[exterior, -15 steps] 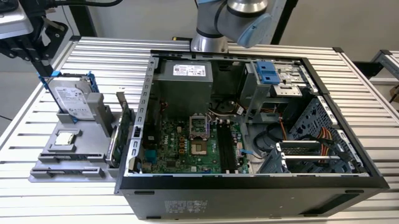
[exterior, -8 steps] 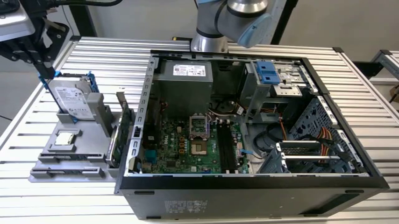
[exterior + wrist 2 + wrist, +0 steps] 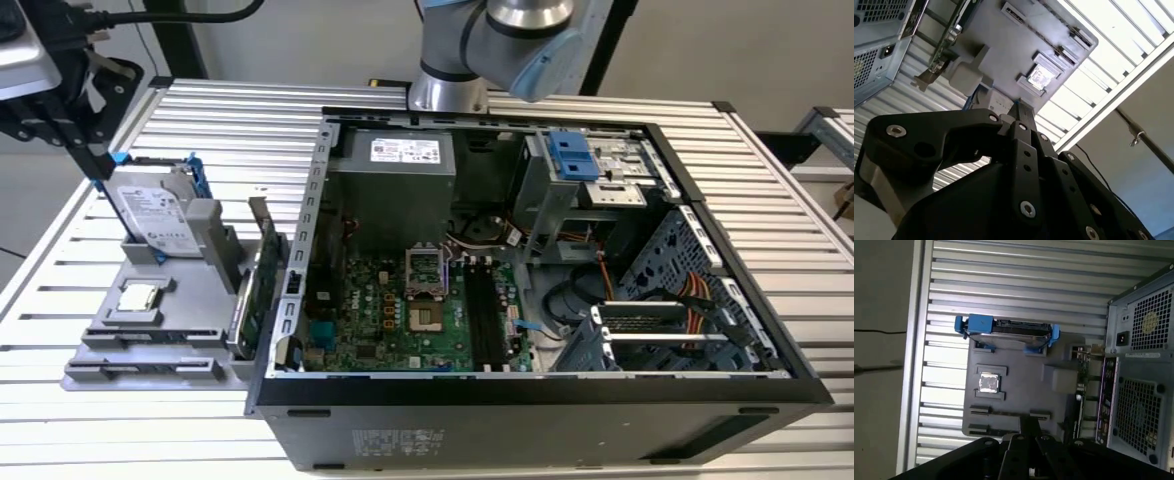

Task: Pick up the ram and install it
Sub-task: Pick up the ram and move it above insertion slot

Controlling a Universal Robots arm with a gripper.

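Exterior view, upper left: the gripper is cropped by the left and top edges of the frame. It is closed and empty. Its lower end appears in front of the hard drive. Top centre: the arm is cut off. Bottom edge: the computer case is just inside the frame.

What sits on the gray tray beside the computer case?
On the gray tray stand a blue-framed hard drive and a green expansion card; a processor chip lies flat. The tray under the drive is covered. The tool is closed and empty.
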